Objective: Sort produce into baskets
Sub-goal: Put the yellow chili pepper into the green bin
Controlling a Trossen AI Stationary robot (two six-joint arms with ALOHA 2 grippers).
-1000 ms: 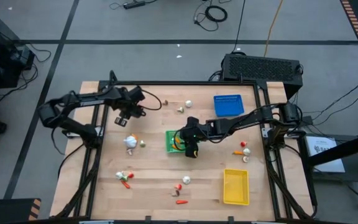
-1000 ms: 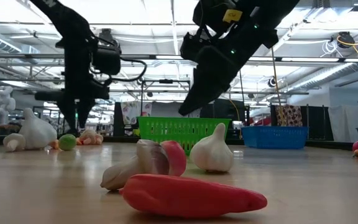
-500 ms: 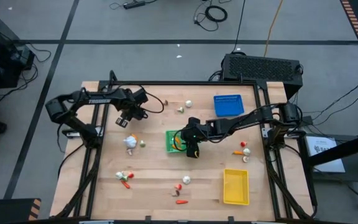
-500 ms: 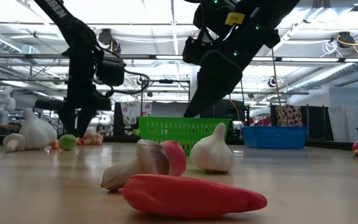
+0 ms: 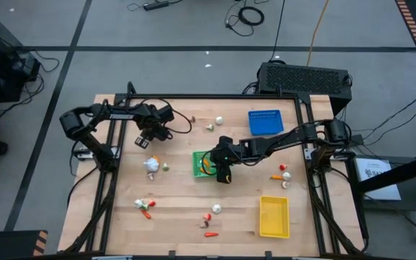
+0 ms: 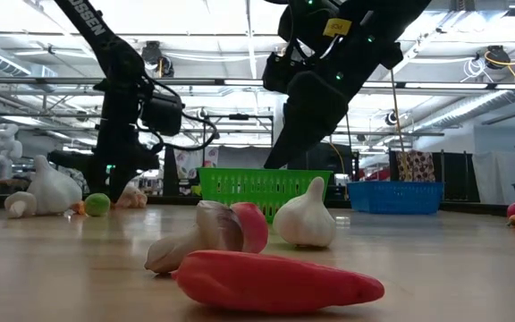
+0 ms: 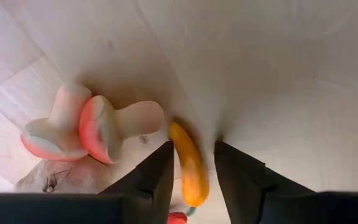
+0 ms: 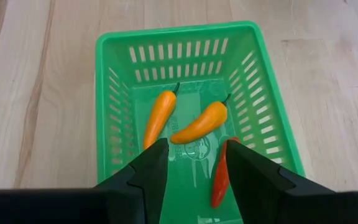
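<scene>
Farthest out, well left of the green basket [image 5: 198, 164] and a little behind it: left gripper [image 5: 145, 139], down at the table. Right at its tip, an orange pepper [image 7: 188, 165]; clamped or merely straddled, cannot tell. Just beside that pepper, two pink-capped mushrooms [image 7: 98, 127] lying against each other.

Closer to the green basket, still on its left: a white garlic [image 5: 150, 165] with a small green ball [image 5: 165, 167] next to it. Left of the basket and well in front: a small cluster of red, white and green pieces [image 5: 144, 206].

Next, the basket itself, holding two orange peppers [image 8: 157, 118] side by side and one red pepper [image 8: 221, 177] to one side of them. Hanging over its right edge: right gripper [image 5: 222, 172], spread apart and empty, pointed down into the basket.

Behind the basket, near: two pale pieces [image 5: 215, 123]. In front of it: another garlic [image 5: 215, 209], a red-and-white piece just beside, and a long red pepper [image 5: 210, 233] farther forward.

Right of the green basket and behind: blue basket [image 5: 265, 123]. Right of it, level: a few orange, red and white pieces [image 5: 283, 175]. Right and well in front: yellow basket [image 5: 274, 217].
</scene>
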